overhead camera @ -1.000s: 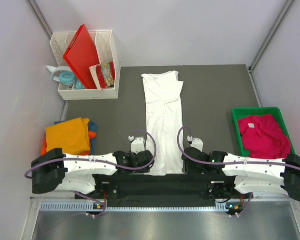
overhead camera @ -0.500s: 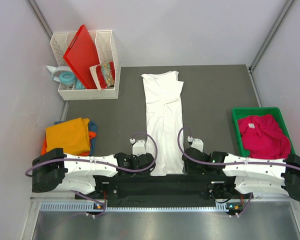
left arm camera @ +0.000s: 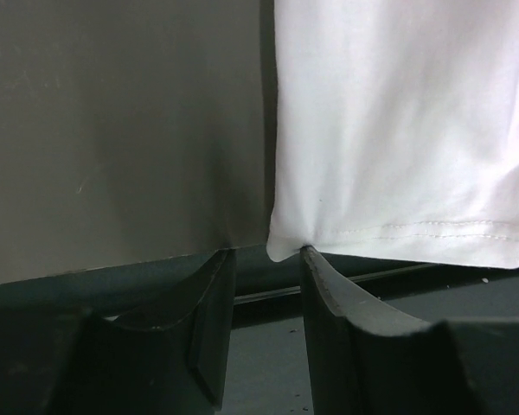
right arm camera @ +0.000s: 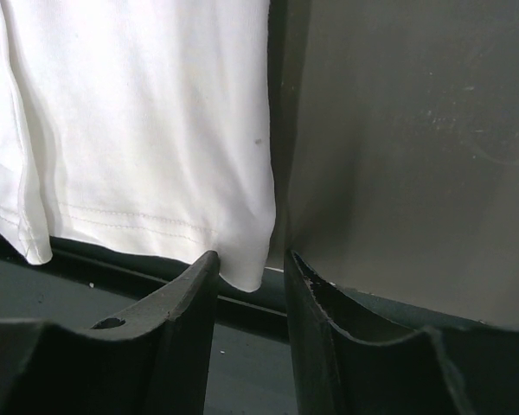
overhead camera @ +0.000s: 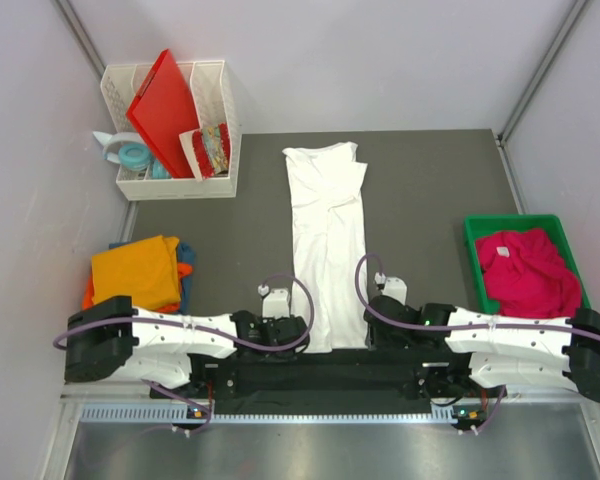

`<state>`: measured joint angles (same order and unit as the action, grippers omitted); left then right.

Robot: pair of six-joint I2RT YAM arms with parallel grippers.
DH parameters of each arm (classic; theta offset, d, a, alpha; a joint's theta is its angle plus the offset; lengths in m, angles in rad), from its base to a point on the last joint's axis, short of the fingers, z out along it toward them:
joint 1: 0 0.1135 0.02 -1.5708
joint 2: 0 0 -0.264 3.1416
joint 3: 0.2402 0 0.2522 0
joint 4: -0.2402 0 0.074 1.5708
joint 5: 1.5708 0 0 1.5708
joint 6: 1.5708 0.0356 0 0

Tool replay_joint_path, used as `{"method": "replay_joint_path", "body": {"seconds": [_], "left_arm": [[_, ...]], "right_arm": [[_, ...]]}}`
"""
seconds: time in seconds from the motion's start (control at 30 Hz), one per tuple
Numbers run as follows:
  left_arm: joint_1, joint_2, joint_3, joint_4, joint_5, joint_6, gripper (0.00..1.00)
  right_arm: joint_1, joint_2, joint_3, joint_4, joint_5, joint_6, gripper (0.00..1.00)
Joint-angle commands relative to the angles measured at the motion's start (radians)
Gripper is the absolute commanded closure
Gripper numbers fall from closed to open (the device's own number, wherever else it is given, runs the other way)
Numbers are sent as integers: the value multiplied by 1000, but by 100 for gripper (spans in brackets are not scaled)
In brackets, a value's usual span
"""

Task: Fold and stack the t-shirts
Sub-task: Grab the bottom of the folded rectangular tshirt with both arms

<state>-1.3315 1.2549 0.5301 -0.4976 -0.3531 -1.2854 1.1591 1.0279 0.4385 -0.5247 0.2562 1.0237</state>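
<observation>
A white t-shirt [overhead camera: 327,235] lies folded into a long strip down the middle of the grey mat. My left gripper [overhead camera: 302,335] is open at the strip's near left corner; in the left wrist view [left arm camera: 266,252] the hem corner [left arm camera: 281,242] sits between the fingertips. My right gripper [overhead camera: 365,333] is open at the near right corner; in the right wrist view [right arm camera: 251,259] the hem corner [right arm camera: 246,264] hangs between the fingers. An orange t-shirt [overhead camera: 137,271] lies on a blue one [overhead camera: 187,259] at the left. A magenta-pink t-shirt [overhead camera: 528,271] fills the green bin.
A white basket [overhead camera: 223,120] at the back left holds a red plastic board [overhead camera: 165,108] and small packets. A tape roll [overhead camera: 134,156] sits in it. The green bin [overhead camera: 474,250] stands at the right edge. A black rail runs along the mat's near edge.
My left gripper has slid toward the near edge, reaching the shirt's near left corner. The right gripper and the shirts have not moved.
</observation>
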Motion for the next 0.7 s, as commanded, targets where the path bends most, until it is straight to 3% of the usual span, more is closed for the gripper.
{"method": "replay_joint_path", "body": {"seconds": [0.0, 0.4, 0.67], "left_arm": [[-8, 3, 19, -5, -38, -15, 59], [-9, -158, 60, -136, -135, -6, 56], [-9, -62, 54, -64, -107, 11, 56]], "right_arm": [[24, 4, -4, -47, -3, 18, 63], [30, 9, -4, -54, 2, 32, 62], [36, 32, 8, -44, 5, 30, 62]]}}
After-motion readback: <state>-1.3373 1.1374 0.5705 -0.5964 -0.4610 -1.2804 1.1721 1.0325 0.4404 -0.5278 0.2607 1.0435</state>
